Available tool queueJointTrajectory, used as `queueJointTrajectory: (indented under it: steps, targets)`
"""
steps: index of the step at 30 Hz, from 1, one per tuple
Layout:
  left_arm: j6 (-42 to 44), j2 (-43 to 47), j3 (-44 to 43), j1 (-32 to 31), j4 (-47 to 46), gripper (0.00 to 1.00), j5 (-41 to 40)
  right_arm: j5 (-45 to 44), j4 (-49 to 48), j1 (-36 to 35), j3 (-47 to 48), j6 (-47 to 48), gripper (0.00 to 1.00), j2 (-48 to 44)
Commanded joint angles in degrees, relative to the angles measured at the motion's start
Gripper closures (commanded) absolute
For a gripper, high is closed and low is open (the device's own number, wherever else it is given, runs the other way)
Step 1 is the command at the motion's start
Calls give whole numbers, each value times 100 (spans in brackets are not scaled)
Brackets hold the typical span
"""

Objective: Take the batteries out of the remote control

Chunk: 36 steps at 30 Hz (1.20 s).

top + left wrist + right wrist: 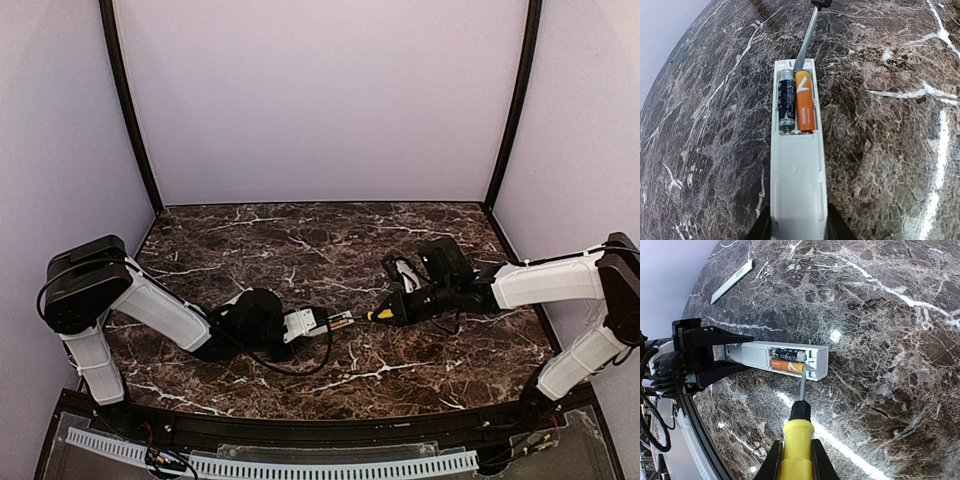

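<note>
The white remote control [796, 170] lies with its battery bay open, held at its near end by my left gripper [797, 231], which is shut on it. It also shows in the top view [318, 322] and the right wrist view [765, 355]. Two batteries sit side by side in the bay: an orange one [804, 101] and a dark one [786, 100]. My right gripper [796, 460] is shut on a yellow-handled screwdriver [798, 432]. Its metal shaft [802, 385] touches the bay's end next to the orange battery [786, 366].
The thin whitish cover strip [731, 281] lies flat on the marble table [300, 250], apart from the remote. The right arm [540, 285] reaches in from the right and the left arm [160, 315] from the left. Purple walls enclose the table.
</note>
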<state>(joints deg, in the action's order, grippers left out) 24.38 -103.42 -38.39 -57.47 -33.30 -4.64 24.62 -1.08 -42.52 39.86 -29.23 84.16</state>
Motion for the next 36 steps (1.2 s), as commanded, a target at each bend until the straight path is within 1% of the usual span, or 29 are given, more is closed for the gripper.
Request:
queueJointTrajectory:
  steps: [1,11,18,23,31,36]
  targets:
    - [234,-308,-189,-212,-20,100,979,3387,-252,-687,-107,-21,100,307]
    - [194,-372,-277,-212,112,100,1086,3578,-287,-780,7,-56,100,208]
    - [165,-442,-413,-212,387,100,1215,3734,-265,-852,100,-72,100,48]
    - [125,-506,-516,-212,606,100,1266,3910,-252,-871,172,-104,100,-192]
    - [123,-530,-557,-213,653,100,1256,4288,-288,-872,295,-217,100,-792]
    - [95,-532,-589,-213,713,100,1272,4278,-307,-872,366,-316,100,-1015]
